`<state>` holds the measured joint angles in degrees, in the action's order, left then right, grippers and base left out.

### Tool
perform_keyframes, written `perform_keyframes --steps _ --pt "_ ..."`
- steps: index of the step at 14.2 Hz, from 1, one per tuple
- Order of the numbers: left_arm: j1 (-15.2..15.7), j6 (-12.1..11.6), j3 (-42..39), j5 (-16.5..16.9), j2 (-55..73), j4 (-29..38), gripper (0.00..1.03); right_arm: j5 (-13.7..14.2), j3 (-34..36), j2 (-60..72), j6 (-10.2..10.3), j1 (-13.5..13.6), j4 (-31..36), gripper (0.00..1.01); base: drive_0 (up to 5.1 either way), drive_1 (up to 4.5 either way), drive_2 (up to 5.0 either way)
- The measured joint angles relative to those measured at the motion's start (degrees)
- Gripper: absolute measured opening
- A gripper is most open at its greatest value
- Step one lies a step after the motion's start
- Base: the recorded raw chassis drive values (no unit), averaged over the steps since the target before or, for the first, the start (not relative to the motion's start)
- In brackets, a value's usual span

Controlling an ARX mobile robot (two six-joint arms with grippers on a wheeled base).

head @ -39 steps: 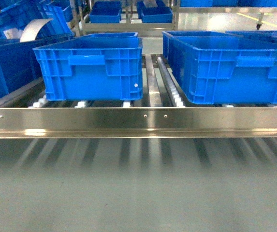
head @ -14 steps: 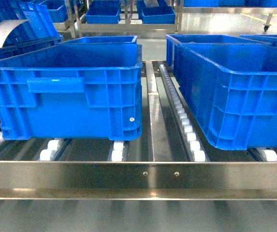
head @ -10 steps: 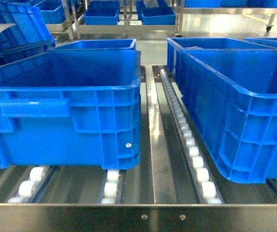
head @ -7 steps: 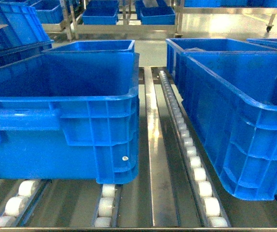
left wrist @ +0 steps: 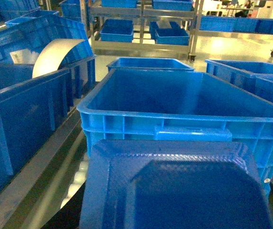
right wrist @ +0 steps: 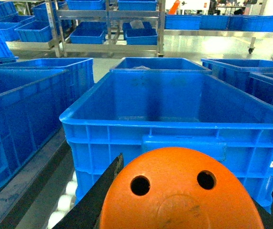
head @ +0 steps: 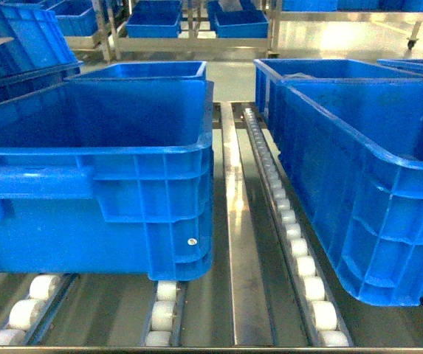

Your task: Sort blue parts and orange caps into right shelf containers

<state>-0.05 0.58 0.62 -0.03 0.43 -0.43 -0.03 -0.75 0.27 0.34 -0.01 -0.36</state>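
Note:
Two large bright-blue crates stand side by side on the roller shelf: the left crate (head: pixel 93 184) and the right crate (head: pixel 373 199), both open-topped. Neither gripper shows in the head view. In the left wrist view a flat blue part (left wrist: pixel 174 191) fills the bottom of the picture, just before the near wall of a crate (left wrist: pixel 174 119); it hides my left fingers. In the right wrist view a round orange cap (right wrist: pixel 181 200) with two holes sits in my right gripper (right wrist: pixel 181 214). One black finger (right wrist: pixel 98 195) lies against its left side, in front of a crate (right wrist: pixel 165 129).
White rollers (head: pixel 292 228) and a steel strip (head: pixel 237 221) run between the two crates. More blue crates (head: pixel 141 70) stand behind them and on racks (head: pixel 189 22) further back. A tilted crate with a curved white sheet (left wrist: pixel 55 55) stands at the left.
The head camera has closed in on the shelf: the crates have grown and the front steel rail has dropped out of view. In the last half second almost nothing has shifted.

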Motion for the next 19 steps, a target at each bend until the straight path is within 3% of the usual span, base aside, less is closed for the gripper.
perform_keyframes --steps 19 --pt "0.0 0.0 0.0 0.0 0.0 0.02 0.41 0.0 0.0 0.0 0.0 0.0 0.0 0.43 0.0 0.0 0.0"
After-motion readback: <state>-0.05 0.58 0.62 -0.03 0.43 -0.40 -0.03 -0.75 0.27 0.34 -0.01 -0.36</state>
